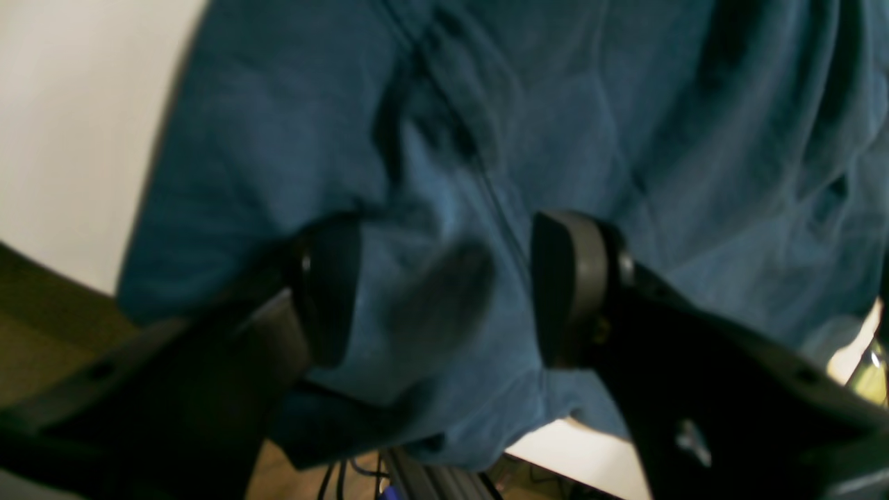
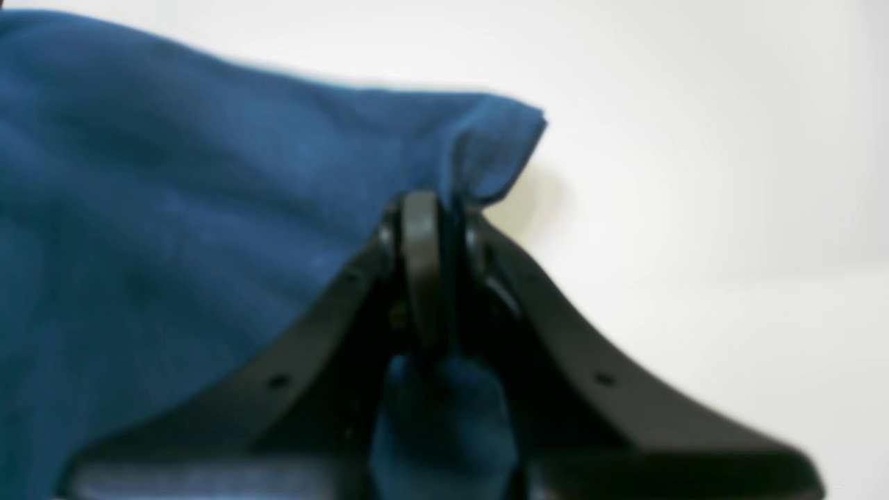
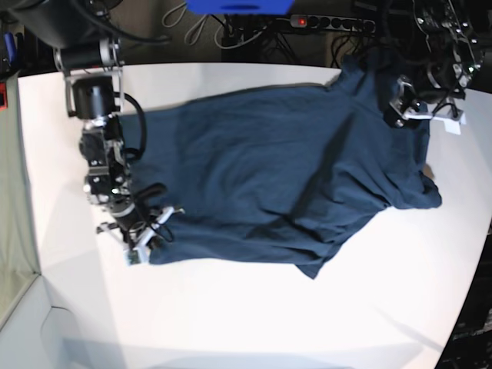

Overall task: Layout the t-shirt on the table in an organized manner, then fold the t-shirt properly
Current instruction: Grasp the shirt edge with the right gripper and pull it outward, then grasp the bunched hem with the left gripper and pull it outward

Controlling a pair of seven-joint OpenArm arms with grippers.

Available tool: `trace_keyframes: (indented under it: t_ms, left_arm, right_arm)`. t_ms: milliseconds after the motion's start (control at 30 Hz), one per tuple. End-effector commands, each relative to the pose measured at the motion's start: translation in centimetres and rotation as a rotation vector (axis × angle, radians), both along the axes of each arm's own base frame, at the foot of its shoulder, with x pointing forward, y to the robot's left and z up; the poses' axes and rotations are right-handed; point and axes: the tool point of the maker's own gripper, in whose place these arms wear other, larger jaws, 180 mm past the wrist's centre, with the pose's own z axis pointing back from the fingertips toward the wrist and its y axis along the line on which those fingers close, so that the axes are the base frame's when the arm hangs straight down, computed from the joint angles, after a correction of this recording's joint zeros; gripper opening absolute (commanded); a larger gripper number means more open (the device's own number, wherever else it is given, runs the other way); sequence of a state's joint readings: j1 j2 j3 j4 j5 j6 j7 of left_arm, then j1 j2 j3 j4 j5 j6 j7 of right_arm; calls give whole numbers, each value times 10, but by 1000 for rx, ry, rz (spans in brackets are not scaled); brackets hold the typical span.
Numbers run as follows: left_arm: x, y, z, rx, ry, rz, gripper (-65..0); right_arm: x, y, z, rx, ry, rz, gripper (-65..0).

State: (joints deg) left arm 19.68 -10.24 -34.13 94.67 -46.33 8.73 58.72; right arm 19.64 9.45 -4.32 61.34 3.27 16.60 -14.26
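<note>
Navy t-shirt [image 3: 261, 177] spread across the white surface [image 3: 231, 307].
Right claw [image 2: 434, 229] pinches a corner of cloth; left claw [image 1: 444, 292] hangs spread above the fabric.

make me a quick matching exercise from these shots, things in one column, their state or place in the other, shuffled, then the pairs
Column one
1. right gripper
2. left gripper
3. t-shirt
4. table

Column two
A. white, lying under the cloth
B. fingers apart, blue fabric between them
C. dark blue, spread out with wrinkles
D. fingers pinched shut on a corner of the cloth

Pairs: 1-D, 2-B, 3-C, 4-A
</note>
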Motion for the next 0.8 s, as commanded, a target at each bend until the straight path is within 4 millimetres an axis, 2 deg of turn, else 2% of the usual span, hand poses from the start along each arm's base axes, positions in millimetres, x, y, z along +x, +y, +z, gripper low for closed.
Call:
trace_keyframes:
  t_ms: [0,200,333,400,467,567,667,767]
  left_arm:
    - [-1,1,-1,-9,11,9,-269]
    - [9,0,0,-19,-3,14,-269]
    - [11,1,-2,-26,0,19,-269]
    - [15,1,-1,-27,-9,20,-269]
    - [15,1,-3,-32,-2,24,-269]
    - [16,0,-3,-39,-7,24,-269]
    - [19,-1,5,-33,-29,18,-269]
    - [29,-7,23,-40,-91,0,-269]
  right_arm:
    - [15,3,47,12,-133,12,-650]
    - [-34,12,113,-23,-296,42,-650]
    - [-70,-18,139,-37,-361,-42,-650]
    - [-87,-39,143,-51,-372,-103,-650]
    - [-103,-60,144,-29,-372,-191,-650]
    - [-121,-95,132,-6,-342,-326,-650]
    - [-136,-121,107,9,-280,-431,-650]
    - [-148,-135,78,13,-201,-473,-650]
